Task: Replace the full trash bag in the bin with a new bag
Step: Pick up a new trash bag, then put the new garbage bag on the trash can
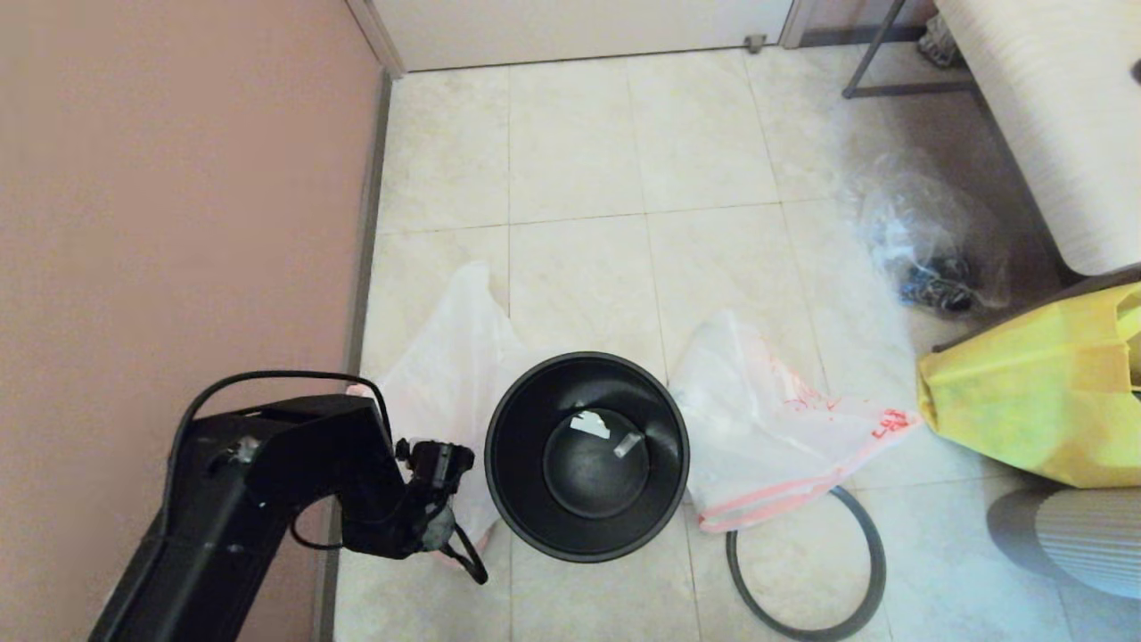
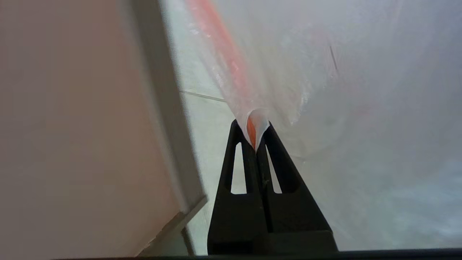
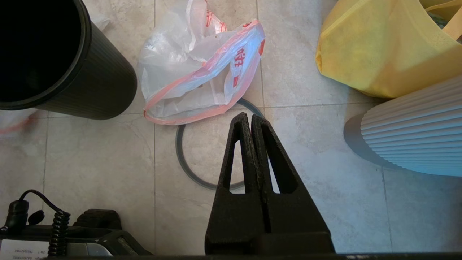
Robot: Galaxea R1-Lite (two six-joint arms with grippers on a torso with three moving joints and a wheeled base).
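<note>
The black bin (image 1: 586, 455) stands open on the tiled floor with two small scraps at its bottom and no bag in it. Its dark-grey hoop (image 1: 807, 571) lies flat on the floor to its right. A white bag with a pink edge (image 1: 446, 357) lies left of the bin. My left gripper (image 2: 254, 124) is shut on that pink edge, low beside the wall. A second white bag with red print (image 1: 767, 419) lies right of the bin. My right gripper (image 3: 251, 117) is shut and empty, hovering over the hoop (image 3: 187, 169). A clear filled bag (image 1: 931, 250) sits at the far right.
The pink wall (image 1: 178, 223) and its skirting run close along the left. A big yellow bag (image 1: 1034, 392) and a white ribbed object (image 1: 1070, 535) crowd the right side. White ribbed furniture (image 1: 1052, 116) on a metal frame stands at the back right.
</note>
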